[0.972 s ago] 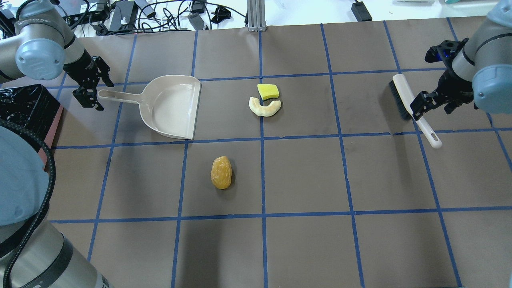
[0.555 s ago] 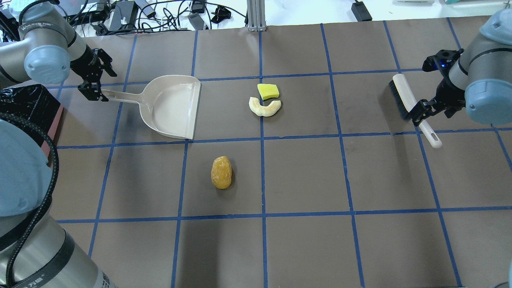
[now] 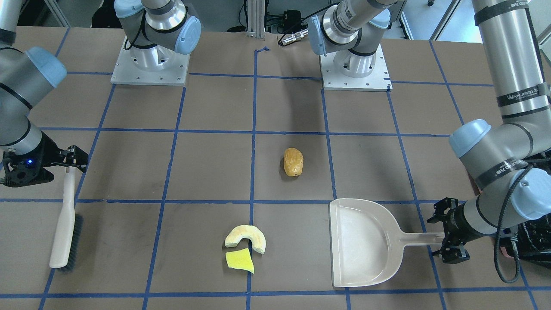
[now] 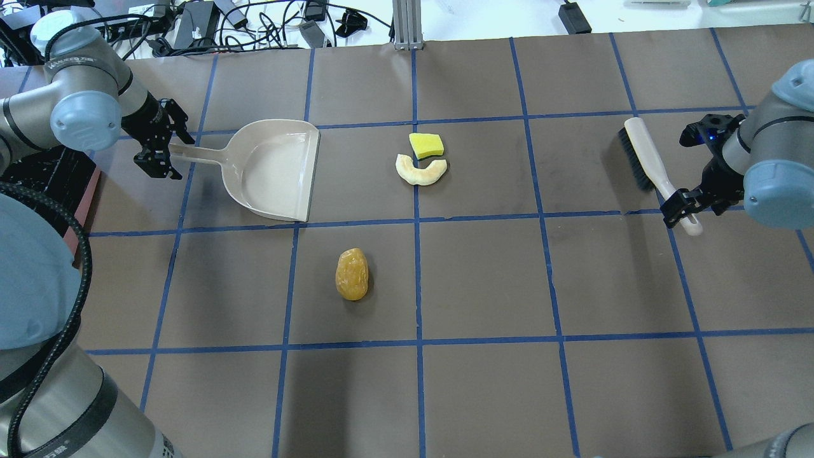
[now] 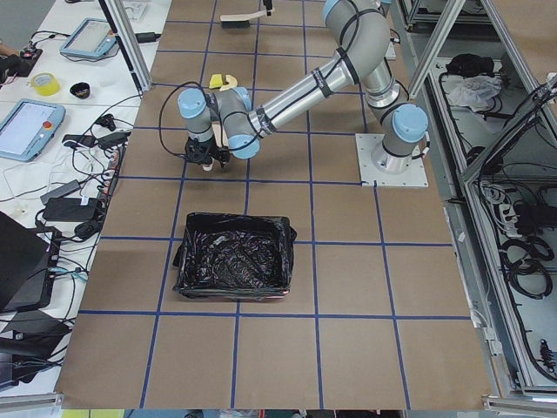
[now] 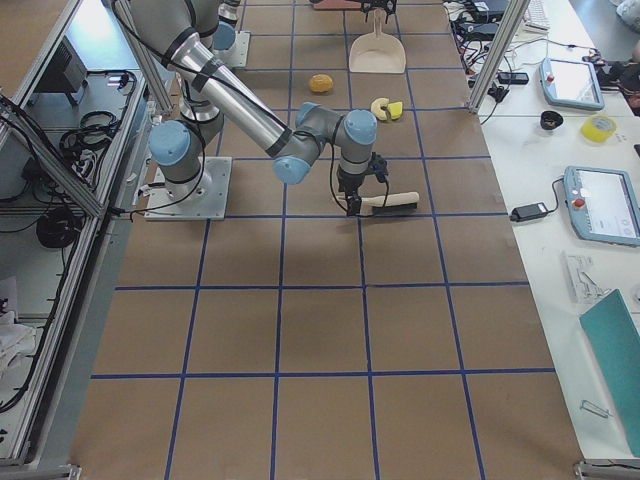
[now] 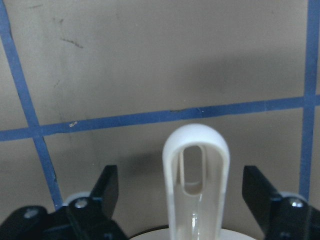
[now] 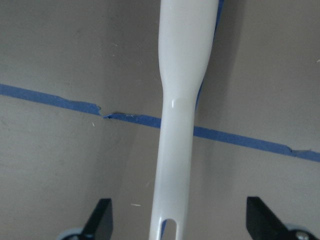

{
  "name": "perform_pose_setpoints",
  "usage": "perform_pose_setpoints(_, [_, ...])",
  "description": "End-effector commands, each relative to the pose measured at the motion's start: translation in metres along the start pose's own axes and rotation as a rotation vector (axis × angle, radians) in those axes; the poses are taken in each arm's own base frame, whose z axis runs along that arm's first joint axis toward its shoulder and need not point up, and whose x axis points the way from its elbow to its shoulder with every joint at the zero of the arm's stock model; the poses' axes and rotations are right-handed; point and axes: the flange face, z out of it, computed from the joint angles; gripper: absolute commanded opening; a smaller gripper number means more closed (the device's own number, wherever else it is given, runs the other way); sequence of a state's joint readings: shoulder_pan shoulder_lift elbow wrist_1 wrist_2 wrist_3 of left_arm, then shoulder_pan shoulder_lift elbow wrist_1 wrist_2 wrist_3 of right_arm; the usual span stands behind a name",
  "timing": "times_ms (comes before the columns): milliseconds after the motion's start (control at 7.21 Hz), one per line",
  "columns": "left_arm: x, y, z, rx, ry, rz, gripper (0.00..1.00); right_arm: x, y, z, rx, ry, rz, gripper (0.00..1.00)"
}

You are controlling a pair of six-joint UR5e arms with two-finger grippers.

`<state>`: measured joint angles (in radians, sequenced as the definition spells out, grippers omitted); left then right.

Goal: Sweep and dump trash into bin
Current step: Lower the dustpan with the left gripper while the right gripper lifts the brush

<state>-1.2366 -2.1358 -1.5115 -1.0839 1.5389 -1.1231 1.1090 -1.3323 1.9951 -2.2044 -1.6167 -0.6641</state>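
The trash lies on the table: an orange-brown lump (image 4: 351,274), a cream crescent rind (image 4: 421,170) and a yellow scrap (image 4: 426,145) touching it. The beige dustpan (image 4: 273,168) lies left of them, mouth toward them. My left gripper (image 4: 170,147) is open, its jaws either side of the dustpan handle's end (image 7: 196,165). The brush (image 4: 645,156) lies at the right. My right gripper (image 4: 690,207) is open, its jaws either side of the brush handle (image 8: 180,100) near its end. The bin (image 5: 233,268), lined with a black bag, stands at the far left.
The bin's edge (image 4: 38,172) shows just left of my left gripper. Cables and power supplies (image 4: 210,22) lie beyond the table's far edge. Blue tape lines grid the brown tabletop (image 4: 483,280). The arm bases (image 3: 148,64) stand at the robot's side.
My left gripper moved right over the dustpan handle's end. My right gripper slid toward me along the brush handle to near its tip. Trash, dustpan and brush have not moved.
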Motion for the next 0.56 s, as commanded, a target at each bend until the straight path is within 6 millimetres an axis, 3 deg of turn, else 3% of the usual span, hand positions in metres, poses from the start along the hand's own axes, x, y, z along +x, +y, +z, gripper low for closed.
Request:
perform_pose_setpoints(0, [-0.0027,-0.0095,-0.0058,-0.008,0.017,-0.024,0.04,-0.0019,0.0038,0.0044,-0.003,-0.008,0.05,1.0])
perform_pose_setpoints(416, [-0.0003,-0.0121,-0.0077,-0.001,0.029,-0.065,0.0,-0.0027,-0.0052,-0.003,0.078,-0.03,0.051,0.99])
